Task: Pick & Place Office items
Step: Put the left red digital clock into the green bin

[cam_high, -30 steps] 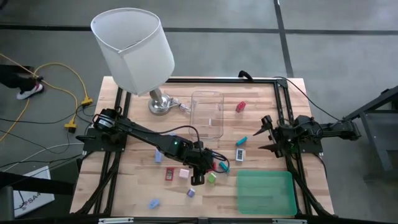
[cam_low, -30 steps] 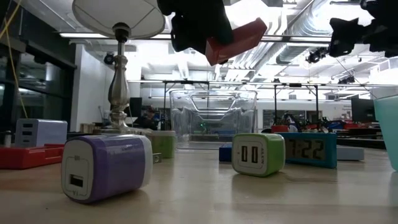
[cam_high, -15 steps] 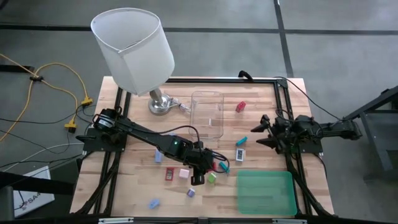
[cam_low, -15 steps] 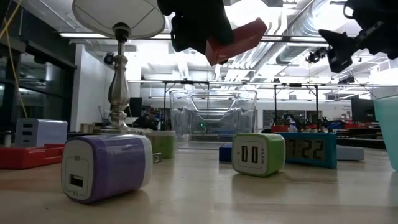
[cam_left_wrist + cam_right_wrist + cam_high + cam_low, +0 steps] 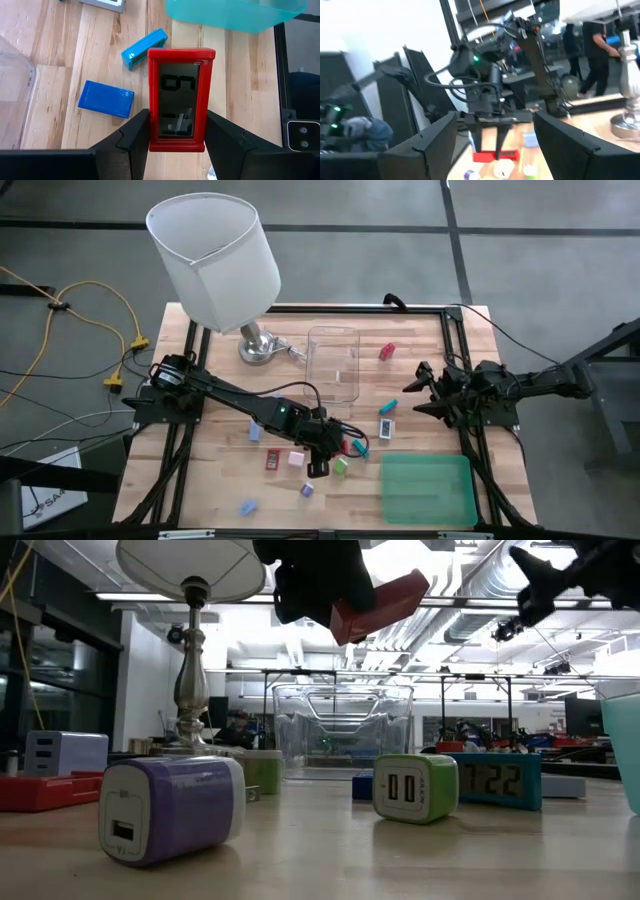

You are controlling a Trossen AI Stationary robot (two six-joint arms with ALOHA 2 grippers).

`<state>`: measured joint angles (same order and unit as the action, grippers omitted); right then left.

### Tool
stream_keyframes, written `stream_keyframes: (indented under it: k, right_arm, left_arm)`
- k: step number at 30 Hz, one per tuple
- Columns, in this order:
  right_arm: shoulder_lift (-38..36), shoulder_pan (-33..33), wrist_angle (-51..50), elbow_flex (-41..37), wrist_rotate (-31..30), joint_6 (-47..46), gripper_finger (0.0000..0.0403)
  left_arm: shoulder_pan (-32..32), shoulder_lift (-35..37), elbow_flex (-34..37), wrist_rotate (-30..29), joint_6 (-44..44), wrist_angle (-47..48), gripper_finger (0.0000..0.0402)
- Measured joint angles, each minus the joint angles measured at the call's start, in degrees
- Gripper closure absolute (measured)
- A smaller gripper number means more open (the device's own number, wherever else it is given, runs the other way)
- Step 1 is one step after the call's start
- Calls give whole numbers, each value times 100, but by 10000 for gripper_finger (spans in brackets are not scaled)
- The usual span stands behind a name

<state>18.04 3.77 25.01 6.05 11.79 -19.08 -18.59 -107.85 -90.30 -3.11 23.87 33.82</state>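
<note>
A wooden table (image 5: 225, 480) seen from above, scattered with small coloured office items. The left gripper (image 5: 320, 452) hangs over the middle of the table, its two dark fingers (image 5: 134, 134) clamped on the long sides of a red clock (image 5: 178, 97), a small rectangular digital one held clear of the wood. Under it lie a blue block (image 5: 106, 99) and a light blue bar (image 5: 144, 48), just beside each other; a green charger (image 5: 415, 786) and a purple charger (image 5: 172, 808) stand near the front. A clear box (image 5: 333, 363) sits toward the back beside a lamp (image 5: 215, 260), and a green tray (image 5: 428, 488) lies at the front right. The right gripper (image 5: 420, 392) hovers near the table's right edge, jaws wide and empty. The carry looks under way — to do it well, keep the clock level and high enough to clear the pieces below, choose the container early, and let go only low over it, so the clock does not tumble.
</note>
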Motion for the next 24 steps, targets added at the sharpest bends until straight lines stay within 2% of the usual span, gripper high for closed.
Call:
stream_keyframes:
  k: [13,24]
  right_arm:
    - [2184,0,-574,1441,-74,-30,151]
    - [2694,0,-755,1599,17,-369,151]
  left_arm:
    - [0,0,0,-86,58,4,244]
    - [136,0,0,-231,403,22,244]
